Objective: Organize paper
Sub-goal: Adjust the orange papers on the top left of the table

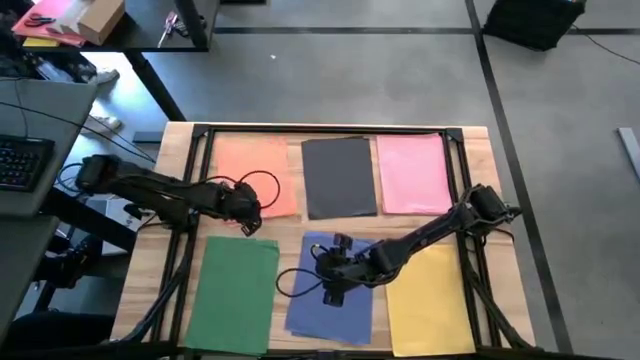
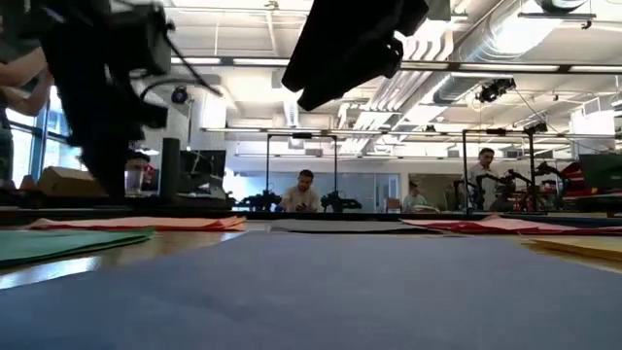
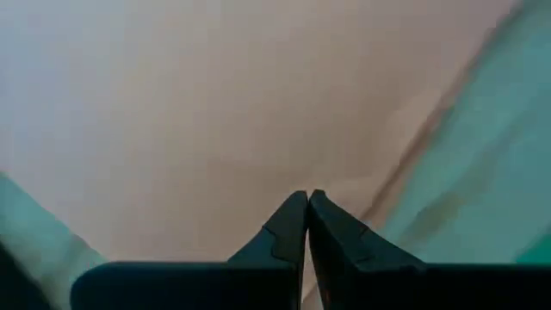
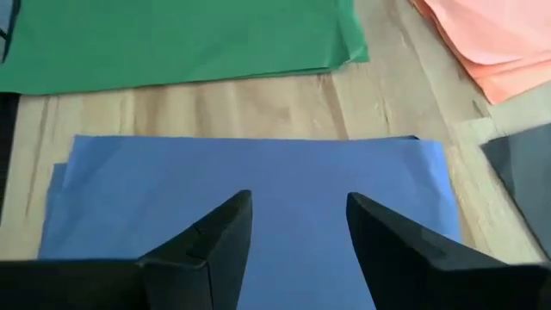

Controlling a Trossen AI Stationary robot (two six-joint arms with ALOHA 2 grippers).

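From above, the light wooden tabletop carried six stacks of thin coloured paper in two rows: orange, dark grey and pink sheets at the far side, green, blue and yellow sheets at the near side. The left gripper sat low by the near edge of the orange stack; the right gripper hung over the blue stack. Grey floor with dark tape lines surrounded the table, and a desk with a keyboard stood at the left.

At table height, blue paper filled the foreground; behind lay an open workshop with ceiling ducts and seated people.

The left wrist view showed the fingers pressed together, gripping nothing visible, over blurred pale and green surfaces.

The right wrist view showed the fingers spread wide and empty above the blue stack.

No legible writing appeared.
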